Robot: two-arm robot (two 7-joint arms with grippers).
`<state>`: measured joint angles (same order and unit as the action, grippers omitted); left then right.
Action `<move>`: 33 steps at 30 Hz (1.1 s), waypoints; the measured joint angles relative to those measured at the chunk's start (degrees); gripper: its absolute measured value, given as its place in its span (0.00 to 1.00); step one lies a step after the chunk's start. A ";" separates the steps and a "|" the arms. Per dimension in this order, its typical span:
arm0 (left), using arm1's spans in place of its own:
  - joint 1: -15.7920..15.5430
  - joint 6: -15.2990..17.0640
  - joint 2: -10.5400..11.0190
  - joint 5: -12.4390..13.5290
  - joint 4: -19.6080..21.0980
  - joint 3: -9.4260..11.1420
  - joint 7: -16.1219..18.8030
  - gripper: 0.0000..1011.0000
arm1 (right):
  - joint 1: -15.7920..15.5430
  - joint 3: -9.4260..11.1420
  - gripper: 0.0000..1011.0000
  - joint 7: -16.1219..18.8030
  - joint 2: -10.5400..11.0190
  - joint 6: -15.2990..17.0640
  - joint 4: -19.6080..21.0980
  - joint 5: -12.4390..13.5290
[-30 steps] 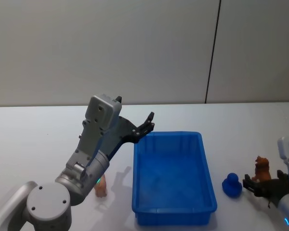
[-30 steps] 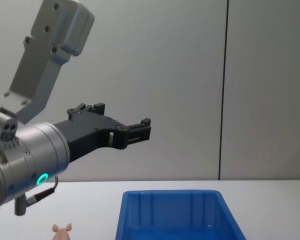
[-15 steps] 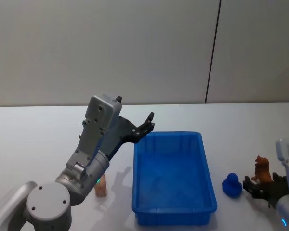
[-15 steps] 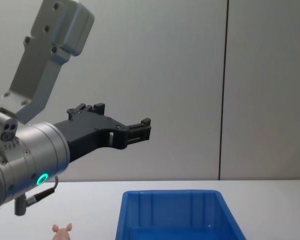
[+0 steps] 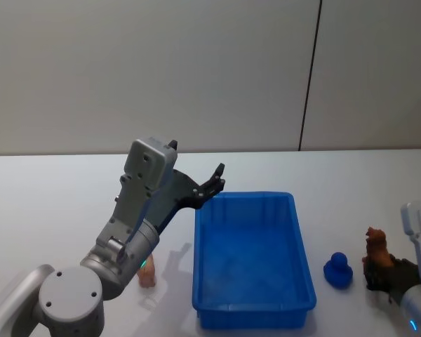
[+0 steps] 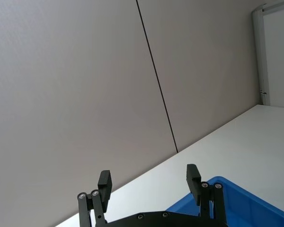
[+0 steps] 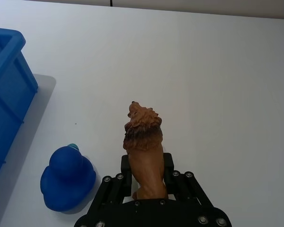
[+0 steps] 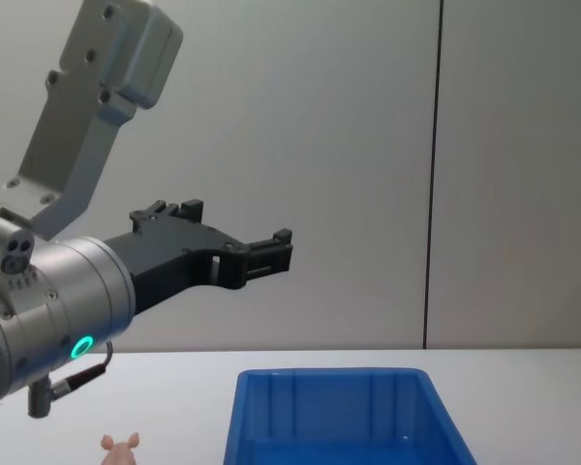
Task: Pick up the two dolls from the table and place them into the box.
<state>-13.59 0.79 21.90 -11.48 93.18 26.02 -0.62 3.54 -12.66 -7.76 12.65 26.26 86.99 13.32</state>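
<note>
The brown-orange doll (image 7: 143,137), a little lion, stands on the white table (image 7: 217,71) with my right gripper (image 7: 146,172) shut on its hindquarters; the same doll (image 5: 376,247) and right gripper (image 5: 387,270) sit right of the box in the head view. The pale pink doll (image 5: 147,275) stands on the table left of the blue box (image 5: 252,261), also low in the chest view (image 8: 121,448). High above the box's far-left corner, my left gripper (image 5: 214,184) hangs open and holds nothing; its fingers spread wide in the left wrist view (image 6: 149,179).
A blue toy duck (image 7: 67,178) sits on the table between the box (image 7: 9,94) and the brown-orange doll, close to my right gripper. The box's inside (image 8: 339,426) holds nothing. A grey wall stands behind the table.
My right gripper has closed in on the brown-orange doll, which has shifted slightly to the left. The left arm has not moved.
</note>
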 joint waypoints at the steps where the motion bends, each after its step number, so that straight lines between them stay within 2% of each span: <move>1: 0.00 0.00 0.00 0.00 0.00 0.00 0.00 0.99 | 0.00 0.00 0.37 0.00 0.00 0.00 0.00 0.00; 7: 0.00 0.00 0.00 0.00 0.00 0.00 0.00 0.99 | 0.01 0.03 0.35 0.06 -0.02 -0.62 0.15 -0.43; 19: 0.00 0.00 0.00 0.00 0.00 0.00 0.00 0.99 | 0.36 -0.15 0.35 1.51 0.00 -4.62 2.25 -3.55; 30: 0.00 0.00 0.00 0.00 0.00 0.00 0.00 0.99 | 1.63 -0.75 0.35 5.93 -0.37 -8.61 4.83 -6.20; 33: 0.00 0.00 0.00 0.00 0.00 0.00 0.00 0.99 | 2.30 -1.05 0.35 8.24 -0.65 -9.49 5.43 -6.74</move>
<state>-13.59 0.79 21.89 -11.48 93.18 26.02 -0.63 5.84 -13.71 0.48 12.01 16.77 92.42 6.57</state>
